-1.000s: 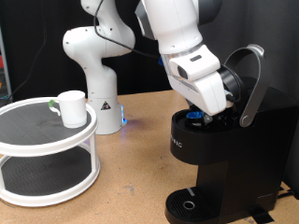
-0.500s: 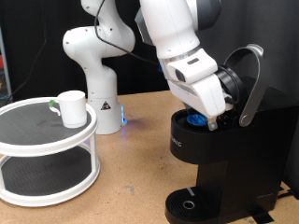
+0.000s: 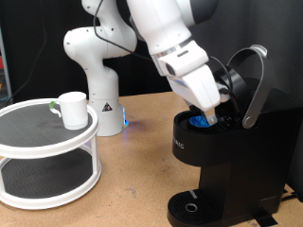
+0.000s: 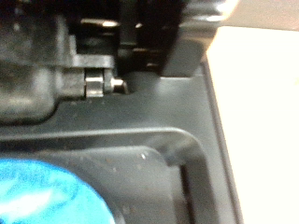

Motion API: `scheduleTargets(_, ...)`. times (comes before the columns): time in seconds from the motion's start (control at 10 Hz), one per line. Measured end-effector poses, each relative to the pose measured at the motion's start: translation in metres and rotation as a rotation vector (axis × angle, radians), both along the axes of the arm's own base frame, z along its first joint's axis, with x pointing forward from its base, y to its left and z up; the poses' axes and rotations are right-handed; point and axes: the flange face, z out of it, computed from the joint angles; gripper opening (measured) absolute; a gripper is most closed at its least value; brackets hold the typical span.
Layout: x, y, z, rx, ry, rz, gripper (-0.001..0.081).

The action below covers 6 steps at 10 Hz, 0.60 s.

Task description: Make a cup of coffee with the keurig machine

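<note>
Layout relative to the keurig machine (image 3: 232, 156), which occupies the exterior view's right half on the table (image 3: 133, 170). Its lid handle (image 3: 254, 85) is raised above and behind the brewing chamber; its drip tray (image 3: 194, 208) lies at its foot, toward the exterior view's bottom. The gripper (image 3: 210, 115) hangs directly over the open chamber, just above a pod (image 3: 200, 120) seated in it; the wrist view shows the pod (image 4: 51, 191) close beneath the chamber wall. Well apart, to the exterior view's left of the machine, stands a two-tier round shelf (image 3: 47, 156), with the cup (image 3: 72, 109) on its upper tier. The robot arm base (image 3: 95, 76) stands behind, between shelf and machine.
</note>
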Motion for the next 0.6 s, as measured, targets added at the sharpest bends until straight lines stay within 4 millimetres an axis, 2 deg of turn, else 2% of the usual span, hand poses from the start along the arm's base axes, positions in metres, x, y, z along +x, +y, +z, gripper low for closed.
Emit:
scheduleTargets(0.3,-0.007,-0.024,0.021,0.034,-0.004,0.008,0.08)
scheduleTargets(0.6,-0.01,-0.027,0.021,0.04,0.007,0.021,0.08)
